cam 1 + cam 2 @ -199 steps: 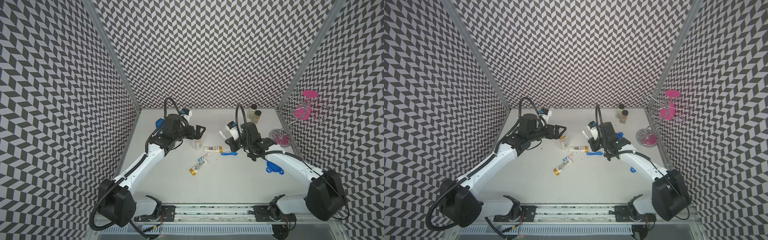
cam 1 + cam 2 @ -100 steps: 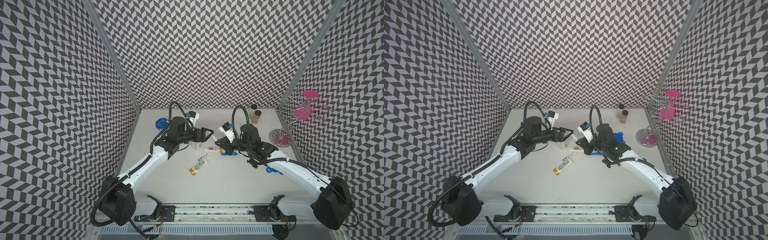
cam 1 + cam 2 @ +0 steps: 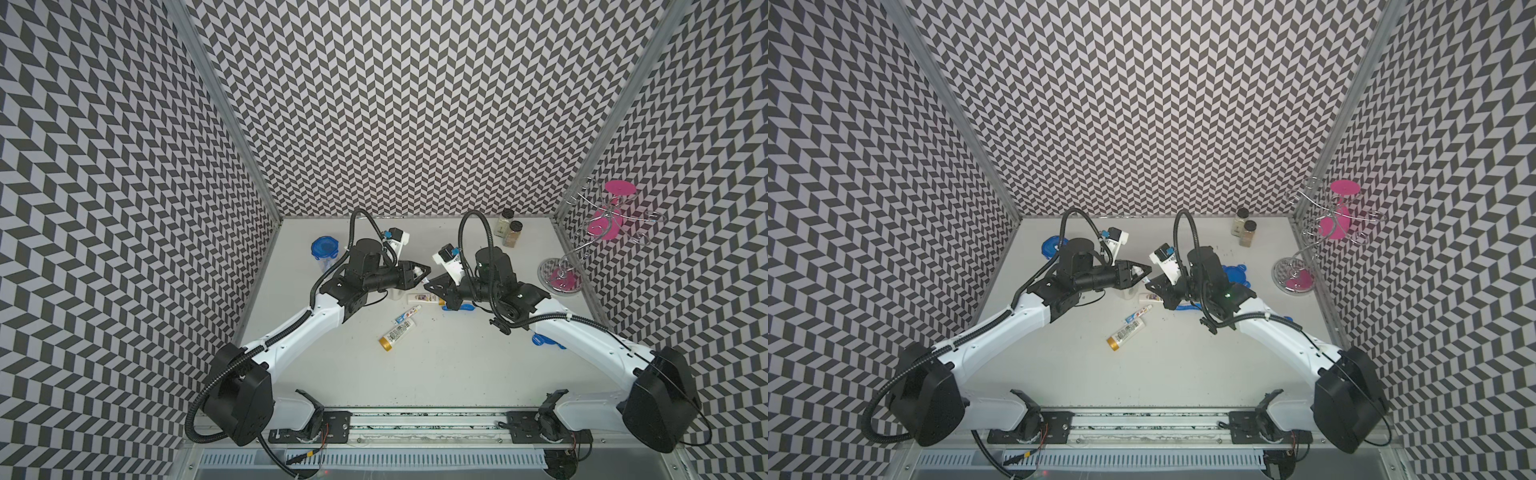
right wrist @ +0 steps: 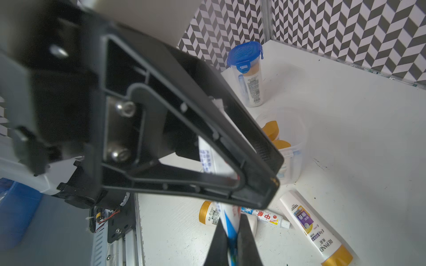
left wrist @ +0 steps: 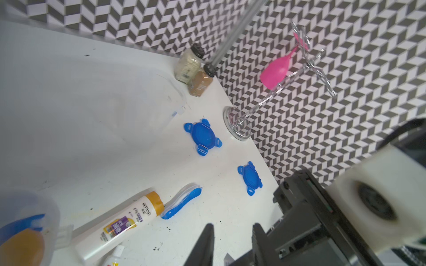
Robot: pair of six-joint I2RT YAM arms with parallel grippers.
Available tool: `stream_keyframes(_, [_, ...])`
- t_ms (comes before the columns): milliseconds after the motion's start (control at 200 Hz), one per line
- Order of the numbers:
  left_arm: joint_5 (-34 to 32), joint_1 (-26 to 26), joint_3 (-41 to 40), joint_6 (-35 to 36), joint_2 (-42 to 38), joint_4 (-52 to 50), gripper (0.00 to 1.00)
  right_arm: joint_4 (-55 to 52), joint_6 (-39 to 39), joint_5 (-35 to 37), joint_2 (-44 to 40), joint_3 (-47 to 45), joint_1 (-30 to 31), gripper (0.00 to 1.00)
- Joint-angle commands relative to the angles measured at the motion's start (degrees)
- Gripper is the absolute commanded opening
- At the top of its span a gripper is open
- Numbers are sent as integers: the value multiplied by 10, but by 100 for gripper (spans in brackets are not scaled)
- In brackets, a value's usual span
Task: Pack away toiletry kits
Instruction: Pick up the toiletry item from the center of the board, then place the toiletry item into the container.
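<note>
Left jaws are closing around and right jaws grip one toothpaste tube (image 4: 229, 221) above the table (image 3: 436, 365), near an open cup (image 4: 297, 138), a gold-capped tube (image 5: 122, 223) and a toothbrush (image 5: 182, 203). A second ago the left jaws gaped wide.

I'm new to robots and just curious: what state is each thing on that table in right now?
Right gripper: shut on toothpaste tube.
Left gripper: jaws around same tube, grip unclear.
Lidded cup: upright, closed.
Open cup: upright, lid off, gold-capped tubes inside.
Loose lids: lying flat, on no cup.
Spice jars: upright, capped.
</note>
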Motion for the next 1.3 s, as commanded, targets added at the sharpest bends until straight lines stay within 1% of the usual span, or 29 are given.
stream_keyframes(0, [-12, 6, 3, 9, -4, -2, 14, 38, -2, -8, 4, 23, 4, 3])
stream_keyframes(25, [-12, 11, 3, 11, -7, -6, 8, 36, -5, -6, 6, 25, 4, 7])
stream_keyframes(50, [-12, 17, 4, 12, -9, -10, 0, 34, -6, -3, 8, 28, 4, 13])
stream_keyframes(75, [-11, 25, 3, 12, -12, -12, 0, 30, -8, 1, 11, 31, 5, 19])
stream_keyframes(165, [-7, 62, 1, 23, -22, -22, 0, 3, -16, 44, 18, 43, 11, 48])
stream_keyframes(205, [-17, 79, 9, 37, -23, -36, 0, -7, -17, 66, 19, 42, 11, 58])
stream_keyframes(250, [-36, 94, 21, 56, -21, -54, 0, -12, -16, 92, 19, 36, 11, 67])
stream_keyframes(305, [-70, 106, 40, 85, -16, -74, 0, -22, -15, 113, 19, 30, 11, 72])
stream_keyframes(406, [-138, 111, 75, 145, 8, -98, 0, -37, -8, 142, 28, 24, 10, 76])
stream_keyframes(486, [-167, 111, 99, 170, 34, -104, 0, -66, -4, 160, 42, 37, 10, 76])
stream_keyframes(556, [-179, 111, 112, 178, 45, -105, 0, -93, -8, 164, 53, 54, 10, 76])
stream_keyframes(691, [-195, 111, 120, 182, 44, -103, 0, -99, 4, 196, 56, 51, 8, 75])
stream_keyframes(841, [-185, 106, 118, 187, 37, -109, 0, -117, 25, 227, 63, 45, -3, 76])
stream_keyframes(961, [-195, 73, 111, 209, 26, -130, 0, -160, 47, 226, 88, 45, -45, 79])
stream_keyframes(1097, [-202, 15, 70, 216, -1, -142, 0, -184, 71, 207, 123, 28, -99, 82])
stream_keyframes(1202, [-211, -30, 23, 208, -25, -135, 0, -186, 79, 200, 138, 30, -111, 84])
stream_keyframes(1297, [-204, -46, -5, 185, -37, -126, 0, -200, 72, 200, 164, 41, -112, 86])
